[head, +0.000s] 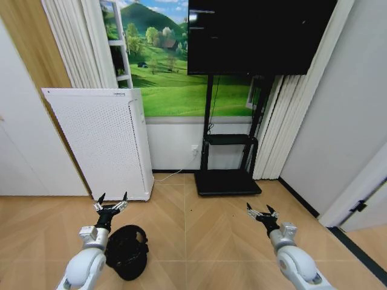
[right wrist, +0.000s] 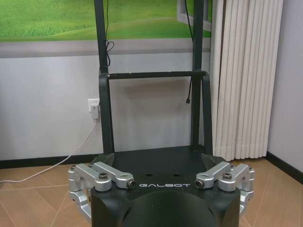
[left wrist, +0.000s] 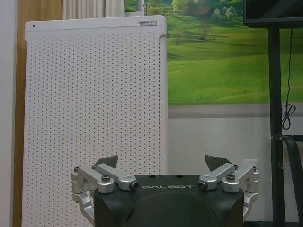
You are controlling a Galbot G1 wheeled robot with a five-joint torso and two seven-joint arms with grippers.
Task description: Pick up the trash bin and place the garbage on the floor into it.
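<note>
While the trash bin (head: pixel 127 252) sits floored, left end effector (head: pixel 112 202) above, spread wide.

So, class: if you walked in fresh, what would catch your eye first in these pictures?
Probably the tall white perforated appliance against the wall at left, beside the green meadow mural and the dark screen on its black stand. Lower down, two open claws, left claw and right claw, hover above the floor, the trash bin under the left arm.

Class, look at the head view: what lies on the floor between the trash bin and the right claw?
A couple of tiny dark specks: in the head view, they lie on the floor between the trash bin and the open right claw.
</note>
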